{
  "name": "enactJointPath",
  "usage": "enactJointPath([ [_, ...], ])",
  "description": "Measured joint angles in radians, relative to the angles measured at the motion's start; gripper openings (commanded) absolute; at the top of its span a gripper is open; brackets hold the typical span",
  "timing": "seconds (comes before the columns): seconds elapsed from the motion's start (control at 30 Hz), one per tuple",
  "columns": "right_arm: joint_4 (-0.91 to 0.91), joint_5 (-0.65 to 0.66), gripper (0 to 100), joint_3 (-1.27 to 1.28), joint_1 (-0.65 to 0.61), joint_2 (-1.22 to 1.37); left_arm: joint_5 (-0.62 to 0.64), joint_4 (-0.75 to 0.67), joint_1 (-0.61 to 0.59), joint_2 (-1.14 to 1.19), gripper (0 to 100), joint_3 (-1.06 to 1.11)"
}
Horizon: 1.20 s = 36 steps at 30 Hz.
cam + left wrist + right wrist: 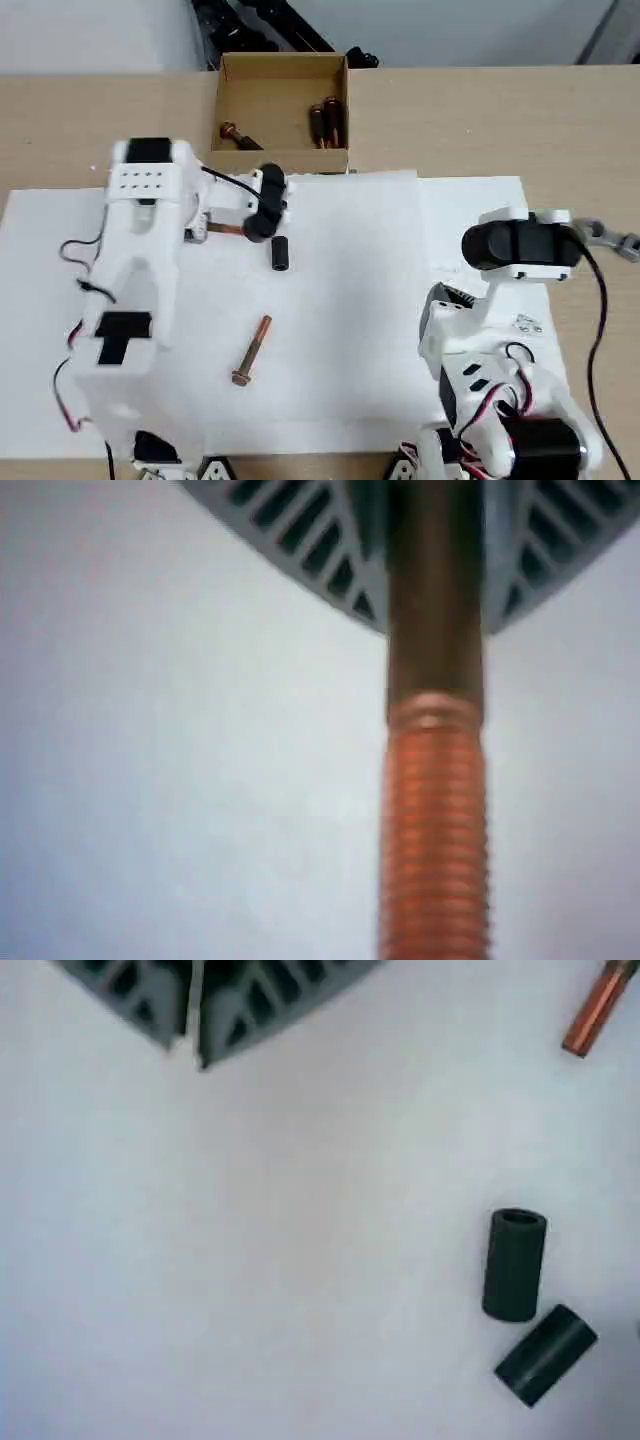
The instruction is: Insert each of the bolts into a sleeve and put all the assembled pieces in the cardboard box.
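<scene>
My left gripper [435, 600] is shut on a copper bolt [435, 810], holding it by the smooth shank with the thread sticking out. In the high view this left gripper [204, 228] holds the bolt [226, 229] level, its tip pointing at a black sleeve [258, 228]. I cannot tell whether they touch. A second sleeve [280, 252] lies just beside it. A loose bolt [252, 351] lies nearer the front. My right gripper [190, 1045] hangs shut and empty over bare paper, away from the two sleeves [515, 1263] [545, 1355] and the loose bolt's tip [598, 1010].
The cardboard box [280, 156] stands at the back edge of the white sheet [380, 330] and holds assembled pieces [326, 122] [236, 135]. The right arm [518, 247] stands over the sheet's right side. Bare wood [480, 120] surrounds the sheet.
</scene>
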Motion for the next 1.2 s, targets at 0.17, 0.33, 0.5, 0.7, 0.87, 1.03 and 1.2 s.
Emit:
enactJointPath([
  [0.17, 0.0, 0.0, 0.8, 0.0, 0.066, 0.0, -0.002, -0.011, 0.017, 0.086, 0, 0.0],
  [0.33, 0.0, 0.0, 0.8, 0.0, 0.069, 0.0, -0.002, -0.011, 0.017, 0.126, 0, 0.0],
  [0.5, 0.0, 0.0, 0.8, 0.0, 0.069, 0.0, 0.003, -0.008, 0.02, 0.166, 1, -0.012],
  [0.7, 0.0, 0.0, 0.8, 0.003, 0.068, 0.0, 0.091, -0.008, 0.021, 0.169, 3, -0.015],
  [0.87, 0.0, 0.0, 0.7, 0.003, 0.068, 0.0, 0.12, -0.008, 0.021, 0.169, 8, -0.017],
  [1.03, 0.0, 0.0, 0.7, 0.003, 0.068, 0.0, 0.265, 0.003, 0.02, 0.146, 21, -0.041],
  [1.2, 0.0, 0.0, 0.7, 0.003, 0.068, 0.0, 0.374, 0.066, 0.021, 0.077, 23, -0.048],
])
